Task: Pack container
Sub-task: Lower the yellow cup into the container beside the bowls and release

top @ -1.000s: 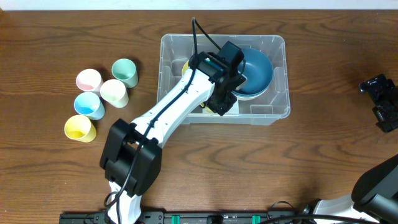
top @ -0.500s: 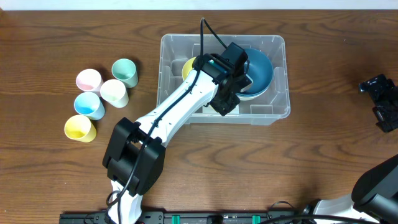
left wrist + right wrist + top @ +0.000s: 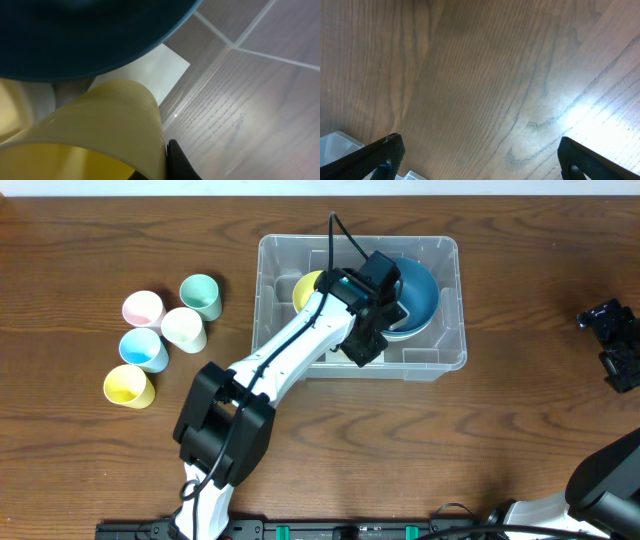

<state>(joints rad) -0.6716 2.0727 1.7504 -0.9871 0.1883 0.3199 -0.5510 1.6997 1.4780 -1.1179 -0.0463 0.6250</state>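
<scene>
Nearest to the robot, the left arm [image 3: 270, 365] rises from the front edge of the wooden worktop [image 3: 480, 440] and reaches forward into the container [image 3: 430, 365]. The container stands around the middle of the worktop, a little toward the far side, and the arm crosses over its near wall.

To the left, well apart from the container, a group of five cups [image 3: 183, 330] stands upright: yellow, blue, cream, pink and green.

Inside the container the left hand [image 3: 360, 345] is closed. In the left wrist view the wall of a yellow cup [image 3: 110, 125] sits directly against the one finger [image 3: 174, 161] that shows, so the hand seems to pinch this cup. Under it lies the pale label [image 3: 150, 70] on the clear floor.

Just beyond the hand a blue bowl [image 3: 415, 295] fills the far right part of the container. At the far left part shows something round and yellow [image 3: 308, 285], half hidden by the arm.

At the right edge, the right hand [image 3: 480, 150] is wide open over bare wood and holds nothing.
</scene>
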